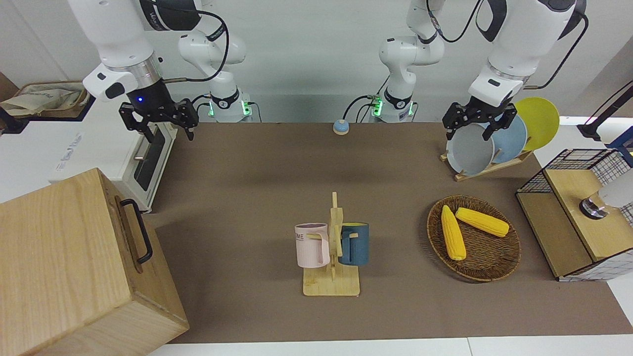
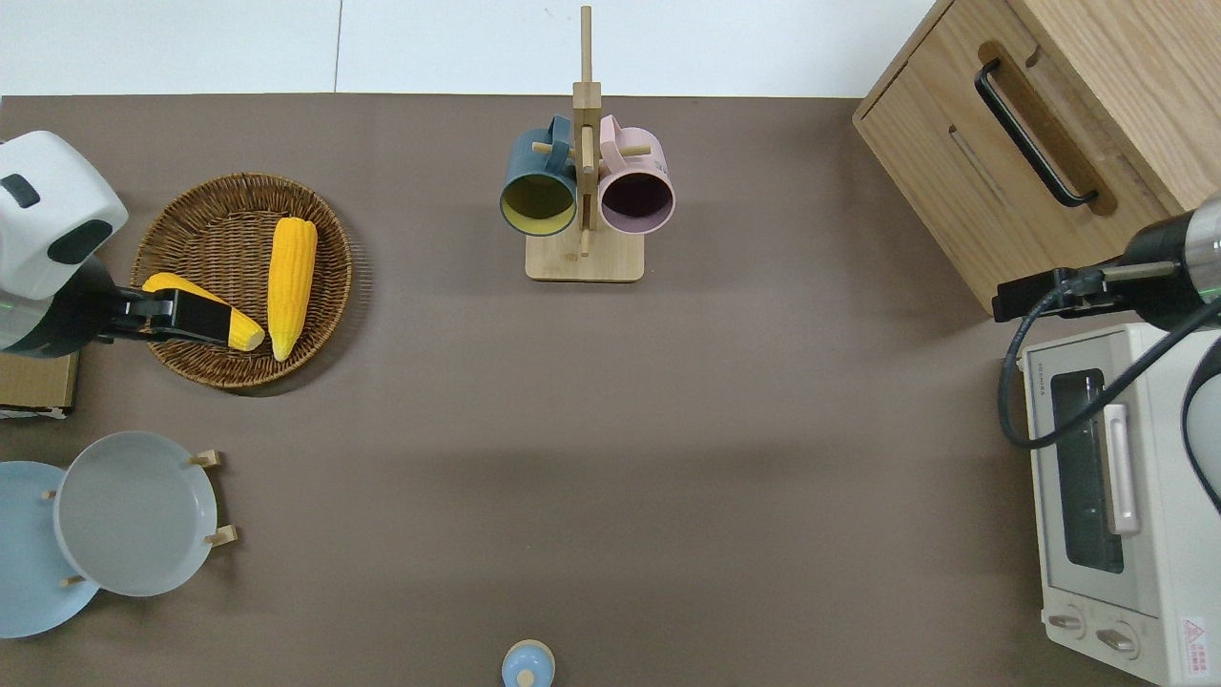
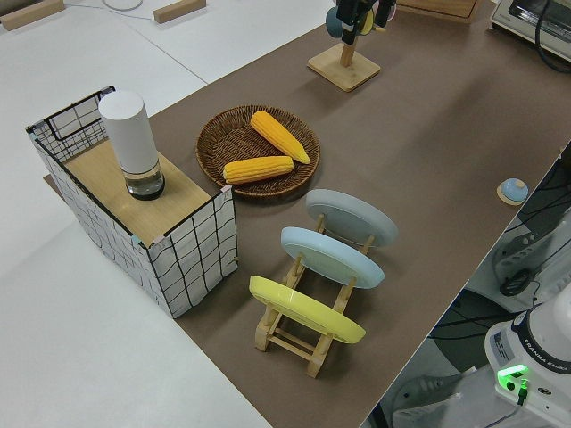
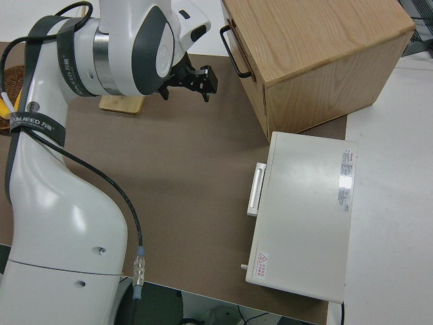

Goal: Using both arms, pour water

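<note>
Pouring task: not yet being started.
Nothing is being held by left gripper (image 1: 477,121) or right gripper (image 1: 159,120); jaws open; mugs (image 1: 311,245) being left on rack (image 1: 332,283).

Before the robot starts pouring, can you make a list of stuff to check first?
1. Pink cup and blue cup hang on the wooden stand: ok.
2. Left gripper open and empty: ok.
3. Right gripper open and empty: ok.
4. Bare mat between the arms and the cups: ok.
5. Water in the cups: cannot tell.
6. Any jug or bottle to pour from: cannot tell.
</note>
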Controlling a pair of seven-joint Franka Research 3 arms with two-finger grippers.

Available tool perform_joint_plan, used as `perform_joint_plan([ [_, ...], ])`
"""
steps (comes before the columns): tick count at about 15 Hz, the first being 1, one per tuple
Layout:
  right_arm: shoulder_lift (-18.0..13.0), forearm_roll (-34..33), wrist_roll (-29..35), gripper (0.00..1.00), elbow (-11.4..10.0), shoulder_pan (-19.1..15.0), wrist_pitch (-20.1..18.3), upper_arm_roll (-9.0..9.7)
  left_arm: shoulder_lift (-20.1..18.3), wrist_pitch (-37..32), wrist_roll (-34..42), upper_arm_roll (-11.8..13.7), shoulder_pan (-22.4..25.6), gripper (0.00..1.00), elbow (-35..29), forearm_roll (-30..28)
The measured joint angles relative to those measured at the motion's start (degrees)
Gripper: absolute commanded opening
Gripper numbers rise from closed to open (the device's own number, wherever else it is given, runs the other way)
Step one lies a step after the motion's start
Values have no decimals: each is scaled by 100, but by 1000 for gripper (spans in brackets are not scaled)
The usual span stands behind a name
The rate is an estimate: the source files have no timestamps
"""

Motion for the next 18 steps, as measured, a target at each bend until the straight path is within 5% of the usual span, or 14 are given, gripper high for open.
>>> perform_joint_plan([
  [11, 7, 5, -4, 994, -13, 63, 0, 123, 57, 0, 0, -9, 4, 998, -1, 0],
  [18, 493, 8, 135, 994, -96, 786, 335, 168, 57, 0, 67, 8, 89, 998, 0, 0],
])
